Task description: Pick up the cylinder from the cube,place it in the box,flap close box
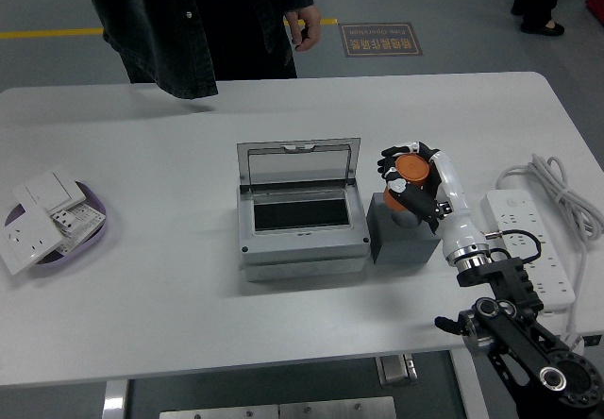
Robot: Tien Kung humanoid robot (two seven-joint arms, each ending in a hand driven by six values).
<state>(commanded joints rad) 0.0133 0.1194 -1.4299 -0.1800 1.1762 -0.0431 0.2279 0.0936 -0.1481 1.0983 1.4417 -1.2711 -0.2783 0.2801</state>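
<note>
My right hand [408,175] is shut on the orange cylinder [412,168] and holds it just above the grey cube [404,237], which stands right of the box. The grey box [300,219] sits mid-table with its clear lid [298,162] standing open at the back and a dark empty inside. The cylinder is up and right of the box's opening. My left hand is not in view.
A white power strip [528,245] with a coiled cable [563,191] lies at the right. A purple dish [52,221] with white switch plates is at the far left. A person in dark clothes [203,23] stands at the far side, hand hanging.
</note>
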